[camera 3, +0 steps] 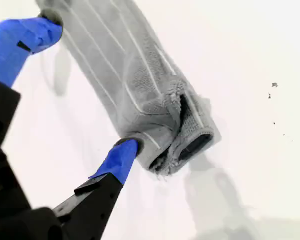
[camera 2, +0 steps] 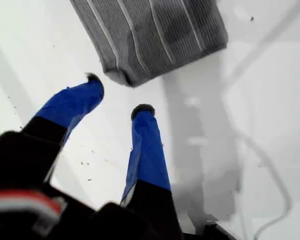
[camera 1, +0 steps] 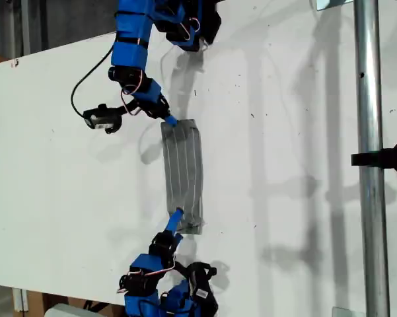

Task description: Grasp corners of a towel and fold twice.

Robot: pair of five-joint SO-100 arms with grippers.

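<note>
The towel (camera 1: 183, 175) lies on the white table (camera 1: 290, 132) as a narrow, folded grey strip with pale stripes, running from far to near in the exterior view. My first gripper (camera 1: 170, 121) is at its far end. It stands open (camera 2: 117, 95) just short of a neat folded corner (camera 2: 122, 77), and nothing is between its fingers. At the near end my second gripper (camera 1: 176, 219) is open (camera 3: 90, 82) and straddles the towel (camera 3: 135, 75). One fingertip (camera 3: 126, 148) touches the edge beside the loose, gaping layers of that end (camera 3: 187, 145).
A vertical metal pole (camera 1: 370, 158) with a black clamp (camera 1: 386, 157) stands at the exterior view's right. A black camera (camera 1: 102, 117) and its cable hang off the far arm. The table edge runs along the exterior view's far and near sides.
</note>
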